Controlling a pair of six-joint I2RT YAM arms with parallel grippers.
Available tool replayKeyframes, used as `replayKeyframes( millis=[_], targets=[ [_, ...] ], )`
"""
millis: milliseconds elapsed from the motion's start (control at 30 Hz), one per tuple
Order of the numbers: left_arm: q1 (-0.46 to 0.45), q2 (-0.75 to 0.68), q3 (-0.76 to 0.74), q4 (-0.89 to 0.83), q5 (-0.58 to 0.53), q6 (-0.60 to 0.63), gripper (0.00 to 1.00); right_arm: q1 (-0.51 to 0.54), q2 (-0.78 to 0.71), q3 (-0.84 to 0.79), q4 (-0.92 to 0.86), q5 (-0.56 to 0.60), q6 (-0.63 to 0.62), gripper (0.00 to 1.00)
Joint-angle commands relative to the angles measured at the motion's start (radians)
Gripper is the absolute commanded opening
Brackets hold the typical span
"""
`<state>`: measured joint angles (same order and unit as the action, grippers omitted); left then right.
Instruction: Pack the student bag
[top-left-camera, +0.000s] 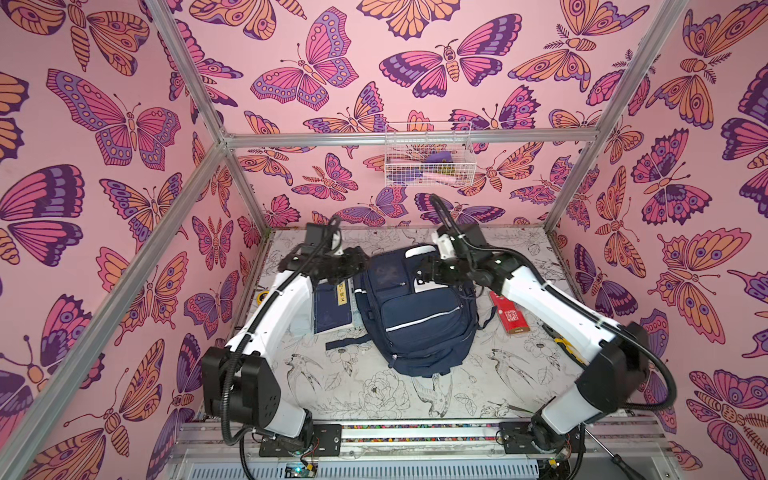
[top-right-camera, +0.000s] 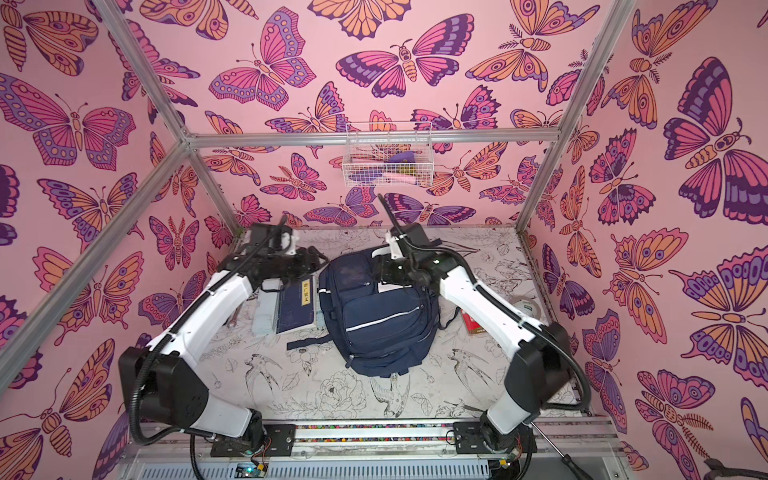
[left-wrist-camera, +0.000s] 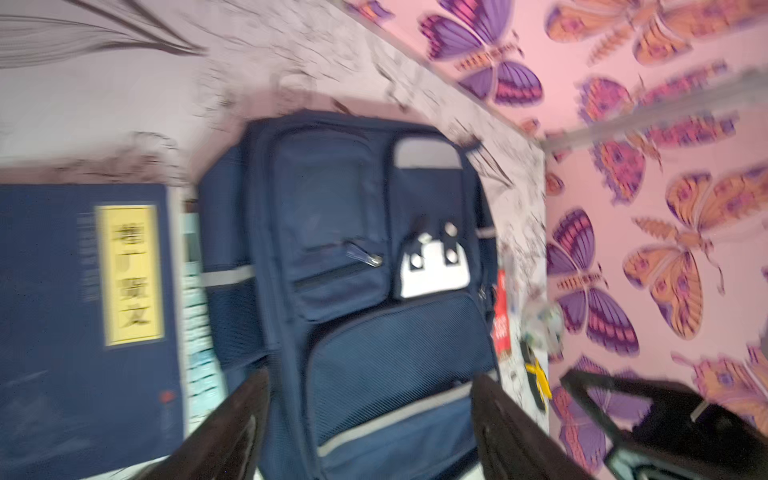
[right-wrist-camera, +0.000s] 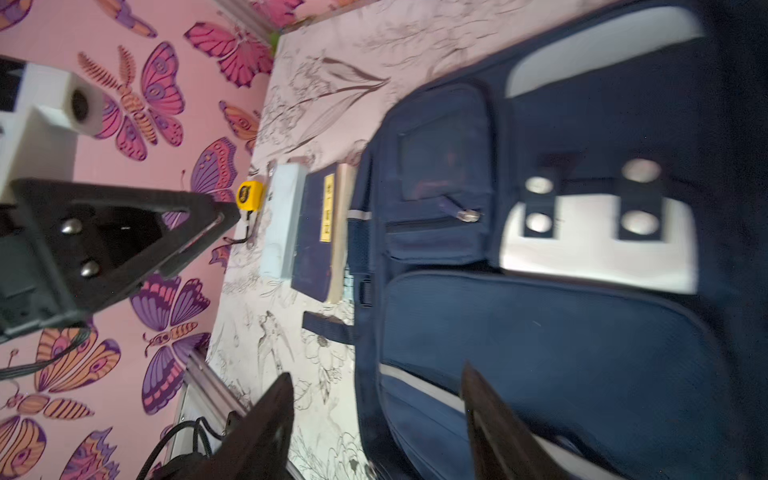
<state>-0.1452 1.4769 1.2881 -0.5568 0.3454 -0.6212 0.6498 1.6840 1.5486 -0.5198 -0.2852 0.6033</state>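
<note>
The student bag (top-left-camera: 419, 320) (top-right-camera: 382, 320) lies flat in the middle of the table, front pockets up and zips closed. It is navy with thin white stripes, and its white patch (left-wrist-camera: 434, 270) (right-wrist-camera: 598, 249) has dark tabs. My left gripper (top-left-camera: 353, 262) (left-wrist-camera: 370, 376) hovers by the bag's far left corner, open and empty. Over the bag's far right part, beside the white patch, my right gripper (top-left-camera: 424, 270) (right-wrist-camera: 377, 372) is open too, with nothing between its fingers.
A navy book with a yellow label (top-left-camera: 332, 307) (left-wrist-camera: 83, 311) lies against the bag's left side on a pale box (right-wrist-camera: 282, 220). A red packet (top-left-camera: 509, 318) lies right of the bag. A yellow tape measure (right-wrist-camera: 250, 195) sits at the left edge. A wire basket (top-left-camera: 428, 160) hangs on the back wall.
</note>
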Motion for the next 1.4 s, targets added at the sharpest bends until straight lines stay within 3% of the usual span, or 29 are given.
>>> replayKeyframes(
  millis=[0,367,567,1133,1367],
  targets=[
    [0.079,0.025,-0.124,-0.022,-0.047,-0.085,0.80,0.086,0.146,0.134,-0.030,-0.061,-0.048,0.64],
    [0.135,0.094,-0.212,-0.018,-0.109,-0.079,0.68,0.183,0.541,0.406,-0.033,-0.197,0.017,0.60],
    [0.183,0.098,-0.273,-0.009,-0.141,-0.135,0.50,0.186,0.669,0.498,-0.056,-0.250,0.024,0.55],
    [0.219,0.166,-0.347,0.043,-0.052,-0.144,0.38,0.197,0.867,0.642,0.033,-0.313,0.110,0.53],
    [0.219,0.163,-0.371,0.054,-0.033,-0.137,0.37,0.196,0.869,0.650,0.073,-0.324,0.142,0.38]
  ],
)
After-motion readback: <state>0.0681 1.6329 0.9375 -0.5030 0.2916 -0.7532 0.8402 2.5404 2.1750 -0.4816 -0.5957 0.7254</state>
